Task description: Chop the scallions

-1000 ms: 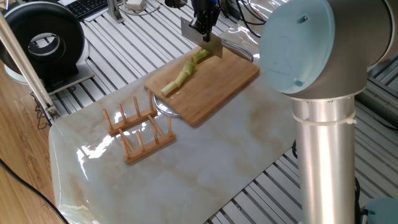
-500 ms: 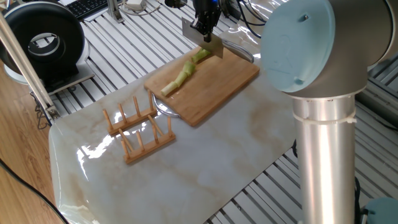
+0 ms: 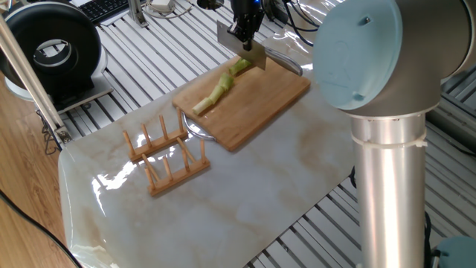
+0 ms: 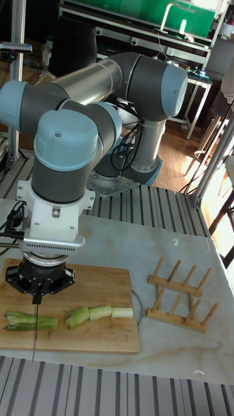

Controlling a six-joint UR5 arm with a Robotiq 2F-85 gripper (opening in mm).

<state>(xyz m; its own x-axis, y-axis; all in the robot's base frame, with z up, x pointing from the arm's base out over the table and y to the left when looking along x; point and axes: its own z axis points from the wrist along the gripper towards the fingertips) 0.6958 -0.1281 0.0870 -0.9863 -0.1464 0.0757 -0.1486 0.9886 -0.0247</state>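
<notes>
The scallions (image 3: pixel 218 88) lie diagonally on a wooden cutting board (image 3: pixel 260 104), whitish end toward the front left and green end under the knife. From the tall fixed view the scallions (image 4: pixel 97 314) show short cut segments, and a green end piece (image 4: pixel 19 320) lies apart on the left of the board (image 4: pixel 84 283). My gripper (image 3: pixel 242 33) is above the board's far corner, shut on a knife whose flat silver blade (image 3: pixel 242 47) points down onto the green end. In the tall view the gripper (image 4: pixel 38 296) holds the blade (image 4: pixel 34 331) edge-on across the green piece.
A wooden dish rack (image 3: pixel 165 154) stands on the marble tabletop left of the board, also seen as the rack (image 4: pixel 182 294). A round metal rim (image 3: pixel 195 131) pokes out from under the board. The arm's thick column (image 3: pixel 383 171) fills the right side. A black fan (image 3: pixel 52 50) sits far left.
</notes>
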